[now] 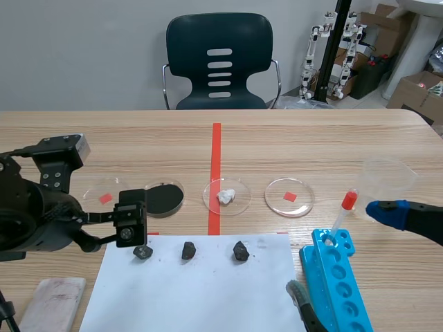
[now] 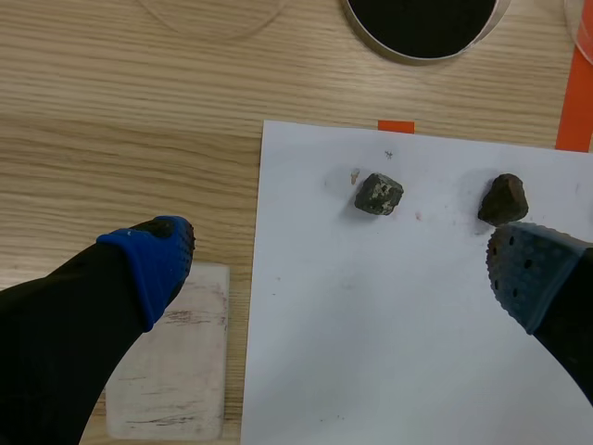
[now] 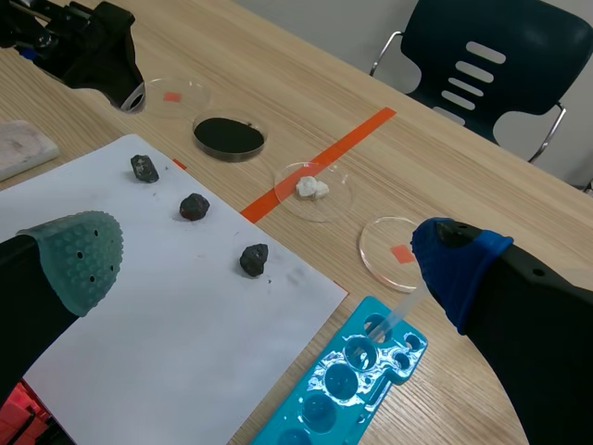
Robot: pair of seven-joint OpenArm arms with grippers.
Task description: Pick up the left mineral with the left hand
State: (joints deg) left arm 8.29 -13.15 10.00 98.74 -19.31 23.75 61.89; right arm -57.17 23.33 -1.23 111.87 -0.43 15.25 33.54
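Now, from the scene view, our left tool hangs over the left mineral, which lies near the paper's far left corner. From the left wrist, its fingers gape, holding nothing, the mineral ahead between them. The middle mineral sits near one pad, so we judge a skewed descent could knock it. From the right wrist, our right tool, also spread wide, sits well apart, leaving room.
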